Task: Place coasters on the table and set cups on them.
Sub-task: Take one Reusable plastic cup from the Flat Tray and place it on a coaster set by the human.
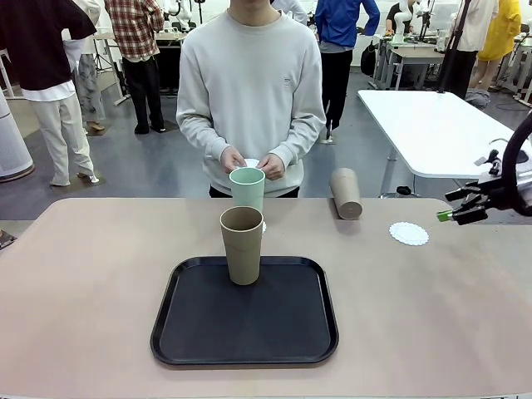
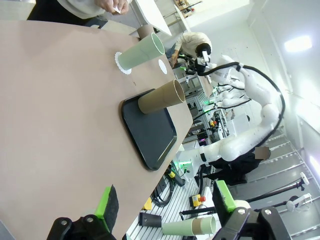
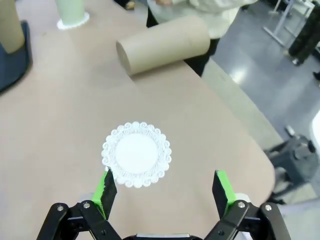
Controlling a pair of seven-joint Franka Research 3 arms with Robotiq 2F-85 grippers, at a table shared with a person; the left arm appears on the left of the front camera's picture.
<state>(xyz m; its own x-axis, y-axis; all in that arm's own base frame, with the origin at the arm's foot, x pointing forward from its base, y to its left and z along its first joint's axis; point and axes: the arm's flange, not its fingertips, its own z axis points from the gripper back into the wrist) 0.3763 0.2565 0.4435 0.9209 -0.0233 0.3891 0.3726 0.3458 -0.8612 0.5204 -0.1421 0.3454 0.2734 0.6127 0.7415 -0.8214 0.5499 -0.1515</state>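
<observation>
A tan cup (image 1: 242,245) stands upright on the black tray (image 1: 199,332). Just behind the tray, a mint cup (image 1: 247,189) stands on a coaster (image 3: 72,21) on the table (image 1: 91,274). Another tan cup (image 1: 346,193) lies on its side near the far edge. A bare coaster (image 1: 409,233) lies at the right. My right gripper (image 1: 453,212) hovers open beside it; in the right wrist view the coaster (image 3: 136,154) lies just beyond the fingertips (image 3: 106,187). My left gripper (image 2: 165,200) is open and holds nothing, far from the cups (image 2: 141,51). The person's hands (image 1: 249,163) hold a small white thing.
The person stands at the far edge, behind the mint cup. A glossy white table (image 1: 432,125) stands beyond the right corner. The table's rounded right edge (image 3: 250,150) is close to my right gripper. Bare tabletop stretches left of the tray.
</observation>
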